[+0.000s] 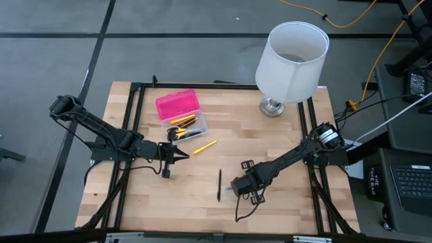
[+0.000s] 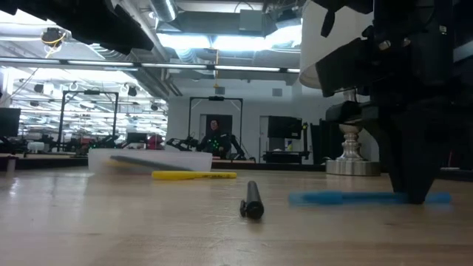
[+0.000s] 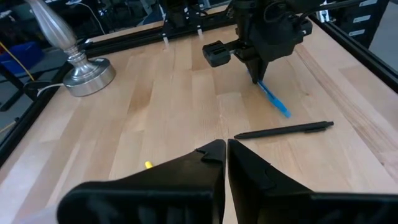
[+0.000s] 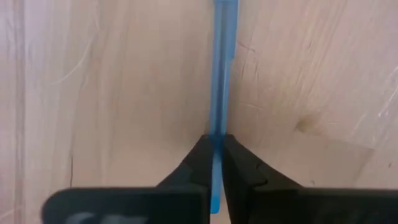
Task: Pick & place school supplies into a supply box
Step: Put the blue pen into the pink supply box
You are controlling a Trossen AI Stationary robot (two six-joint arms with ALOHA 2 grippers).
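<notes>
Left gripper (image 1: pixel 181 156) is hovering just in front of the supply box (image 1: pixel 181 113), jaws pressed together on nothing, fingertips pointing toward the table's middle. Supply box is sitting at the back-left of the table (image 1: pixel 270 145), pink lid folded back, clear base holding several yellow, orange and black pens. Yellow pen (image 1: pixel 204 147) is lying loose just right of the box's front corner, near the left gripper's tips. Black pen (image 1: pixel 219 184) is lying well in front of the box toward the table's middle, between the two grippers. Right gripper (image 4: pixel 215 149) is pressing down on the table right of the black pen, jaws clamped on a blue pen (image 4: pixel 222 68) that is lying flat on the wood; in the low view the blue pen (image 2: pixel 347 197) is sticking out on both sides of the fingers. White lamp (image 1: pixel 290 64) is standing at the back of the table, well right of the box.
</notes>
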